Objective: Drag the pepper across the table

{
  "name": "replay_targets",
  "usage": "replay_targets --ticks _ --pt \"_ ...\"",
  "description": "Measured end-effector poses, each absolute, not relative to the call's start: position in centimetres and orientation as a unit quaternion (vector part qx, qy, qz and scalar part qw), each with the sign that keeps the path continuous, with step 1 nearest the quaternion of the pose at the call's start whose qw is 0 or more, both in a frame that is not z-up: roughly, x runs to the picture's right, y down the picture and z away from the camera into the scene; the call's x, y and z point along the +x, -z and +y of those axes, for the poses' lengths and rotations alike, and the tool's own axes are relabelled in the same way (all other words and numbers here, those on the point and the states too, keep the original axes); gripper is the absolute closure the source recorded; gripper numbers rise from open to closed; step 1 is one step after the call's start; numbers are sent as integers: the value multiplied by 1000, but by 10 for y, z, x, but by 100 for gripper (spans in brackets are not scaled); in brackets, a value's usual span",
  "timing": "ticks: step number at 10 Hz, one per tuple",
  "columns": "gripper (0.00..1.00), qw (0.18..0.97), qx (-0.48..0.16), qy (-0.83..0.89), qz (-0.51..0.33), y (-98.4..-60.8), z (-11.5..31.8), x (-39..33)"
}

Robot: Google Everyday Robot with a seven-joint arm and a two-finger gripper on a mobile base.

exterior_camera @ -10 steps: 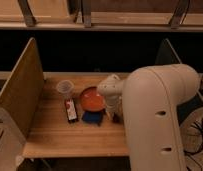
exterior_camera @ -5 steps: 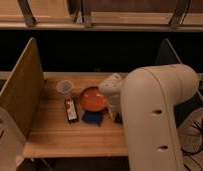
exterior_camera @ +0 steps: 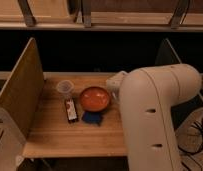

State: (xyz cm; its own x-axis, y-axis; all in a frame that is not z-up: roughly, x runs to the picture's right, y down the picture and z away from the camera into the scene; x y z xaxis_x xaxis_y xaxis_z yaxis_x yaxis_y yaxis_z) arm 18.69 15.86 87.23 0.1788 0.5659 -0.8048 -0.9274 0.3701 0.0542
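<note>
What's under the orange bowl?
A blue item sticks out from beneath the orange bowl at its front edge on the table; the rest is covered. The claw sits right of the bowl, mostly behind the arm.

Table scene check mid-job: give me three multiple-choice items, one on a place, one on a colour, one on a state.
1. Where is the clear cup?
A. left of the orange bowl
B. inside the bowl
C. at the table's front edge

2. What colour is the flat item at the bowl's front rim?
A. yellow
B. blue
C. white

3. How does the bowl stand?
A. upside down
B. on its side
C. upright

Answers: 1 A, the cup stands beside the bowl's left rim. 2 B, it reads dark blue. 3 C, its open interior faces up. The gripper is right of the bowl, behind the arm; the pepper is not visible.
</note>
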Motion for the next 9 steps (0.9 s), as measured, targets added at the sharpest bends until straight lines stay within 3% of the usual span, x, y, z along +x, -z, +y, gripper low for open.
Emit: replay_targets --ticks 9 --pt "100 662 -191 -574 443 -870 146 264"
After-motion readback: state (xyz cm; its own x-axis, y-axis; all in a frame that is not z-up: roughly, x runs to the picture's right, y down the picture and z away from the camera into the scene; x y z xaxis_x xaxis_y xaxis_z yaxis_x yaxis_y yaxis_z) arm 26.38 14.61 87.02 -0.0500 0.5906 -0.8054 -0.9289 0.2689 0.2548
